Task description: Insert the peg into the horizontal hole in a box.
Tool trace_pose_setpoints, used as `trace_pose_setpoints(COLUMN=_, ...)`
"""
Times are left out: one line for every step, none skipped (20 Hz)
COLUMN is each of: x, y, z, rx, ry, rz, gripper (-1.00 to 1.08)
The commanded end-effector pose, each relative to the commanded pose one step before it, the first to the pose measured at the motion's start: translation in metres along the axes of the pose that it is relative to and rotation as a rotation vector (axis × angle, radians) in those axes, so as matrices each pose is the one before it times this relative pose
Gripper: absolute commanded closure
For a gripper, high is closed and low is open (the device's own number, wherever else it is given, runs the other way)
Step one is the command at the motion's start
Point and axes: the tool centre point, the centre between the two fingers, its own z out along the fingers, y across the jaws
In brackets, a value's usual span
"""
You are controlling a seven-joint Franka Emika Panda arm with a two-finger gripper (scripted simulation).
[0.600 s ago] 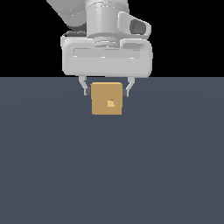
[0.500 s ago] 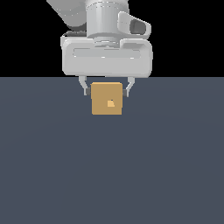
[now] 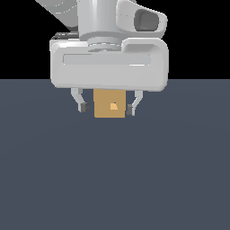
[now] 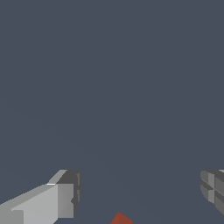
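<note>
The tan box [image 3: 104, 110] stands on the dark floor with its flat face toward the exterior view. Its small hole [image 3: 113, 106] shows brighter orange near the middle. My gripper [image 3: 107, 109] hangs open, a grey finger showing on each side of the box and the white body covering the box's top edge. In the wrist view the gripper [image 4: 140, 194] is open, fingers [image 4: 65, 199] wide apart with nothing between them. A small orange-red corner of the peg [image 4: 121, 218] shows at the picture's edge. The peg is hidden in the exterior view.
The dark blue-grey floor [image 3: 115, 179] stretches flat all around the box. No other objects show in either view.
The gripper has come down: its fingers now reach level with the box's lower half and its body looks larger. The box has not moved.
</note>
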Motion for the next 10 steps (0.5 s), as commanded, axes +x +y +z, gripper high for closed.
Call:
trace_pose_setpoints(x=-0.03683, y=0.00001, z=0.0103, rx=-0.00185, ry=0.00153, rz=0.07578, gripper=-0.92)
trace_pose_setpoints(x=-0.01678, y=0.0004, z=0.00479, rx=-0.00114, ry=0.00116, rz=0.03502, gripper=-0.92)
trace_pose_setpoints(x=-0.01789, y=0.0004, z=0.00512, rx=-0.0012, ry=0.00127, rz=0.03736, gripper=-0.92)
trace_pose_setpoints(x=-0.01894, y=0.00038, z=0.00543, rx=-0.00126, ry=0.00138, rz=0.03958, gripper=-0.92)
trace_pose_setpoints(x=-0.01991, y=0.00037, z=0.00573, rx=-0.00129, ry=0.00151, rz=0.04164, gripper=-0.92)
trace_pose_setpoints(x=-0.02029, y=0.00034, z=0.00586, rx=-0.00128, ry=0.00163, rz=0.04246, gripper=-0.92)
trace_pose_setpoints(x=-0.0189, y=0.00032, z=0.00548, rx=-0.00115, ry=0.00159, rz=0.03959, gripper=-0.92)
trace_pose_setpoints(x=-0.01741, y=0.00031, z=0.00506, rx=-0.00104, ry=0.00148, rz=0.03649, gripper=-0.92)
trace_pose_setpoints(x=-0.01599, y=0.00029, z=0.00465, rx=-0.00094, ry=0.00138, rz=0.03353, gripper=-0.92)
trace_pose_setpoints(x=-0.01456, y=0.00026, z=0.00427, rx=-0.00081, ry=0.00134, rz=0.03055, gripper=-0.92)
